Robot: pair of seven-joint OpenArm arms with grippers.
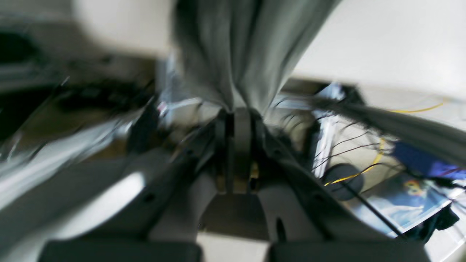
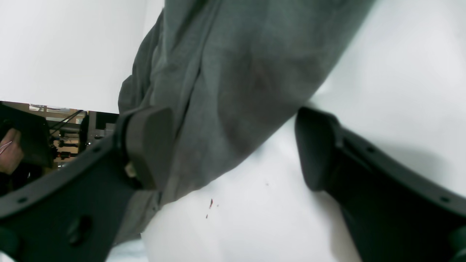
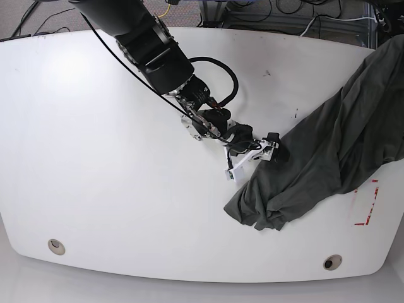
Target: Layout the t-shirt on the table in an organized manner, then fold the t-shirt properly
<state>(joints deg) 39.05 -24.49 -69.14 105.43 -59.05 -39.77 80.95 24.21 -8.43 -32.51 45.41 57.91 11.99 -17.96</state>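
Left end effector (image 1: 238,120) is pinching the t-shirt (image 3: 328,158) up high so it drapes across the counter (image 3: 126,189); my right end effector (image 2: 233,149) sits spread beside its lower edge.

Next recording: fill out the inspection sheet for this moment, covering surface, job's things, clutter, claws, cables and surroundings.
Surface: white table, glossy, with two round grommet holes, small dark scuffs and red tape marks near its right edge.
Job's things: dark grey t-shirt, wrinkled, not laid flat; one end lifted at the base view's upper right, the rest trailing onto the table.
Clutter: nothing seen on the table.
Claws: left claw shut on the t-shirt, view blurred; right claw open, one finger against the cloth, low over the table.
Cables: black cable looped along the right arm; yellow and dark wires beyond the table.
Surroundings: floor, equipment and cables past the far edge.
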